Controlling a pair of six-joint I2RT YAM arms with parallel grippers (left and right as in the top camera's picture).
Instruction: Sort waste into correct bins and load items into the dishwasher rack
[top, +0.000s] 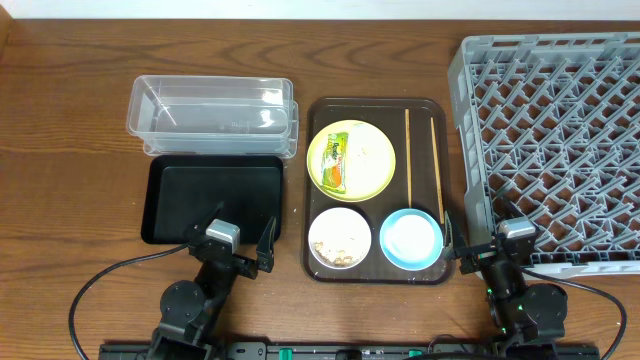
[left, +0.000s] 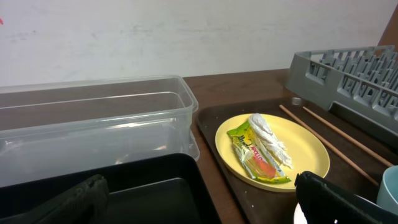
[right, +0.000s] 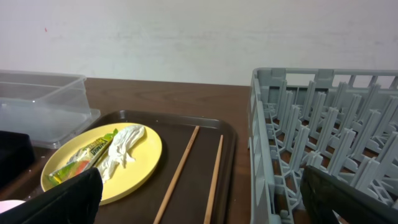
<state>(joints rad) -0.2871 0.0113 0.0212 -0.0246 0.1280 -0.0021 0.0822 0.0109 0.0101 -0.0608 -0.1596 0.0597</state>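
At the upper left of the overhead view, a clear rectangular plastic tub (top: 212, 115) stands on the wooden tabletop (top: 60, 150). A shallow black rectangular tray (top: 215, 195) lies just below it in the frame. At that tray's lower edge, the left gripper (top: 240, 228) has its jaws spread wide, grasping nothing.

In the centre, a dark brown serving tray (top: 422, 175) carries a round yellow-green plate (top: 374, 158). A small green-and-orange snack wrapper (top: 337, 160) and a white crumpled scrap (left: 268, 140) lie on the plate. Lower on the serving tray, a small white bowl (top: 313, 240) holding beige-white rice-like crumbs (top: 338, 248) sits beside a small light blue bowl (top: 411, 238). Two thin wooden chopsticks (top: 407, 155) lie parallel along the serving tray's right side.

At the right stands a large square grey plastic lattice rack (top: 560, 140). At its lower left corner, the right gripper (top: 490, 245) has its jaws released wide and empty.
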